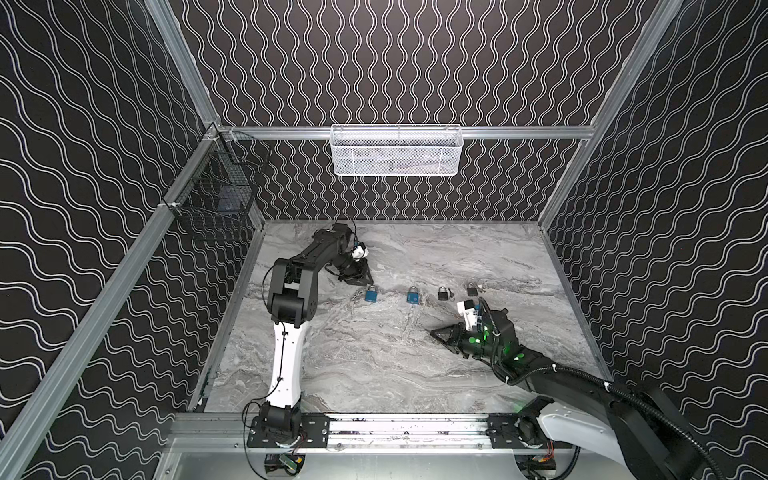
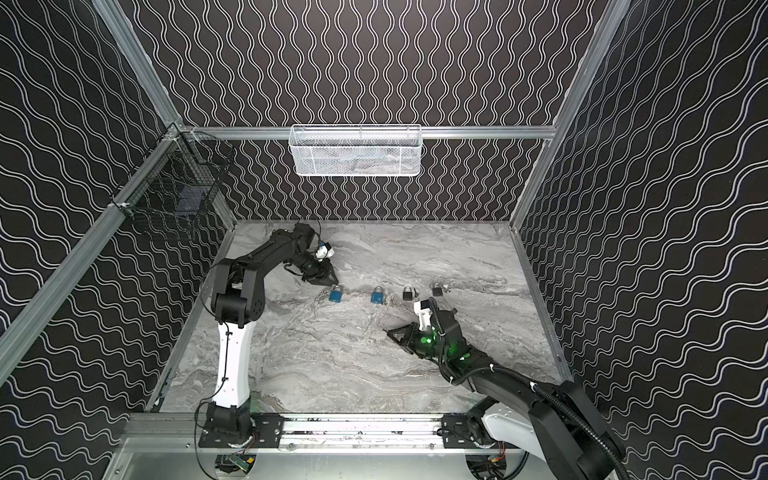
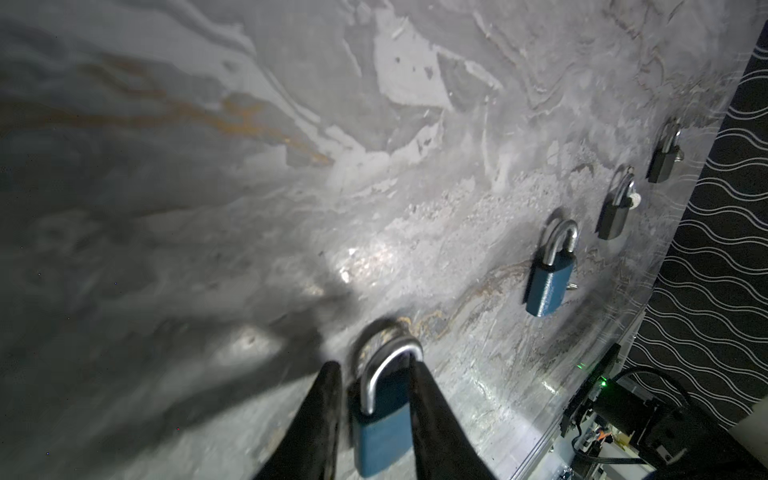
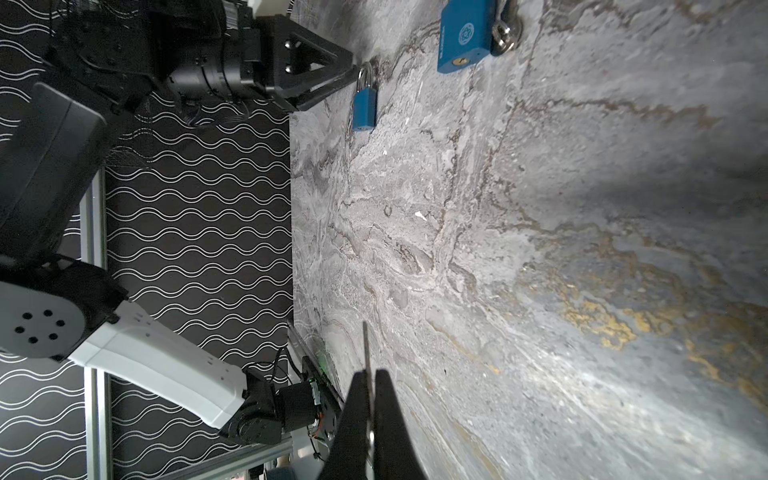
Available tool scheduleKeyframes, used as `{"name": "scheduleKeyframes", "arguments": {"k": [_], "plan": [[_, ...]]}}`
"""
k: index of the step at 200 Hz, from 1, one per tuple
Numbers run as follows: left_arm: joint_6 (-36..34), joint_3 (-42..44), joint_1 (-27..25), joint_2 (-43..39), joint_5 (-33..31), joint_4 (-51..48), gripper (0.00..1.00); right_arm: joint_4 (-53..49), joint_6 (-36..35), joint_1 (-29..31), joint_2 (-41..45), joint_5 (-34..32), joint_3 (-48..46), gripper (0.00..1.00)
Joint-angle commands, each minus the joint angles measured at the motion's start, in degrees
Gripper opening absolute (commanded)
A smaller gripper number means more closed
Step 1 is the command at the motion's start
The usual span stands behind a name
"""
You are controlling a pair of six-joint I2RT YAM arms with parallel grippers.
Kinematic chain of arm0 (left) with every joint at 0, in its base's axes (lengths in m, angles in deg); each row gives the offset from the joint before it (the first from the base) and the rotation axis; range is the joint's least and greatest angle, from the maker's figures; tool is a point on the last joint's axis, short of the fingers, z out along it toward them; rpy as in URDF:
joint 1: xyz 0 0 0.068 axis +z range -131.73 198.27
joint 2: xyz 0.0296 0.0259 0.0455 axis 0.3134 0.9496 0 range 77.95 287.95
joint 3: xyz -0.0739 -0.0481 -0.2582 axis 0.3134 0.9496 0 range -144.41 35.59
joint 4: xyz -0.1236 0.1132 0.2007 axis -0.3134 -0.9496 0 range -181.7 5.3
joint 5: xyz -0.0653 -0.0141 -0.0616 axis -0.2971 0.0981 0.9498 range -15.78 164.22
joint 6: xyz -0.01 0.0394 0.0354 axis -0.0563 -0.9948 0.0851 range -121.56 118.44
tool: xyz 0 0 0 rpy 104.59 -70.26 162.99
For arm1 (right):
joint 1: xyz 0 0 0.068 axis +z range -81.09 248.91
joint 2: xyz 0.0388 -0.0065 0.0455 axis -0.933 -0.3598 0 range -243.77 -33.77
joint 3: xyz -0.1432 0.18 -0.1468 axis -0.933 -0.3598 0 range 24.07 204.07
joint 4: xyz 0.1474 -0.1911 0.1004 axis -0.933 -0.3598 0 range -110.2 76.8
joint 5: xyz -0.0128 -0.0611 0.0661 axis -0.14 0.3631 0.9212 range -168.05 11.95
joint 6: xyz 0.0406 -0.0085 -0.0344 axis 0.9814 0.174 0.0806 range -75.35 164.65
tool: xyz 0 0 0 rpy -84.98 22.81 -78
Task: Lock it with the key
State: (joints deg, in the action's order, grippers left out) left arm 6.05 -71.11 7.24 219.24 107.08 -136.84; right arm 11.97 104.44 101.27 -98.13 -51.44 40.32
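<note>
A blue padlock (image 1: 370, 293) (image 3: 382, 415) lies on the marble table with its steel shackle shut. My left gripper (image 1: 365, 279) (image 3: 374, 365) straddles that shackle with its jaws apart. One finger (image 3: 432, 407) touches the shackle; the other finger (image 3: 320, 415) stands clear of the lock with a gap. My right gripper (image 1: 434, 332) (image 4: 370, 374) hovers low at mid-right, shut on a thin metal key (image 4: 365, 345) whose blade sticks out past the tips. In the right wrist view the same padlock (image 4: 365, 104) shows at the left gripper's tips.
A second blue padlock (image 1: 412, 296) (image 3: 550, 282) and two black padlocks (image 1: 443, 293) (image 1: 472, 289) lie in a row to the right. A white mesh basket (image 1: 395, 151) hangs on the back wall, a black wire basket (image 1: 216, 191) on the left wall.
</note>
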Motion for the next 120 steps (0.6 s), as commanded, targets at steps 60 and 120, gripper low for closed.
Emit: {"name": "scheduleKeyframes", "arguments": {"k": [60,120], "plan": [[8.83,18.76,3.12,-25.9,-3.19,13.2,0.56,-5.74,-5.23,0.7,-10.62,-2.53,14.45,0.0],[15.57,32.51,2.59,-48.58,-6.57,12.79,0.57,-12.58,-10.75,1.3,-26.11,-2.79,32.42,0.0]]}}
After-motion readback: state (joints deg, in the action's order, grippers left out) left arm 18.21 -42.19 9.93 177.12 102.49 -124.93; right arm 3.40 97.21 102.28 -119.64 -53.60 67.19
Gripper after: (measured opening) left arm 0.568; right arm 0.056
